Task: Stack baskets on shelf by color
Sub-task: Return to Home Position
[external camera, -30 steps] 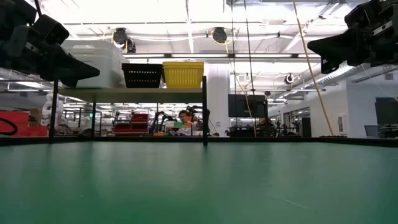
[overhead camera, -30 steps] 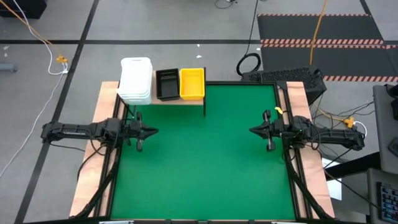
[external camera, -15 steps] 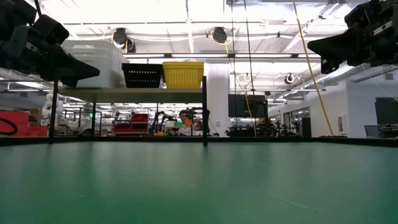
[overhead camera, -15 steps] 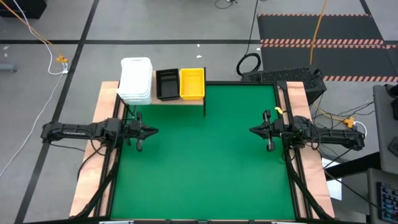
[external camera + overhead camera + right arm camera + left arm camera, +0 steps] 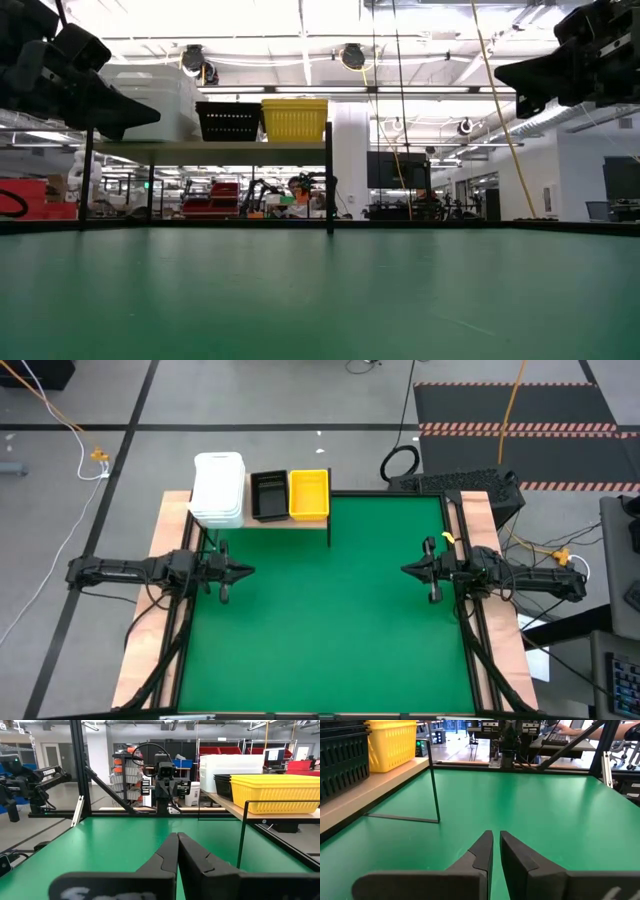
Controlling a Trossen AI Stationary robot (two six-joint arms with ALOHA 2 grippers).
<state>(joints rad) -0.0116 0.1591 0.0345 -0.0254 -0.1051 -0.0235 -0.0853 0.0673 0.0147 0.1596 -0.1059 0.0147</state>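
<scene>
Green desk (image 5: 330,610) carries shelf (image 5: 210,150) holding white baskets (image 5: 218,488), black baskets (image 5: 268,495), yellow baskets (image 5: 309,494). I see left claw (image 5: 250,571), right claw (image 5: 404,570) pressed together

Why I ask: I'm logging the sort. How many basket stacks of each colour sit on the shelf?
White stack: 1
Black stack: 1
Yellow stack: 1
Total: 3 stacks, side by side on the shelf. The number of baskets in each stack cannot be told.
</scene>
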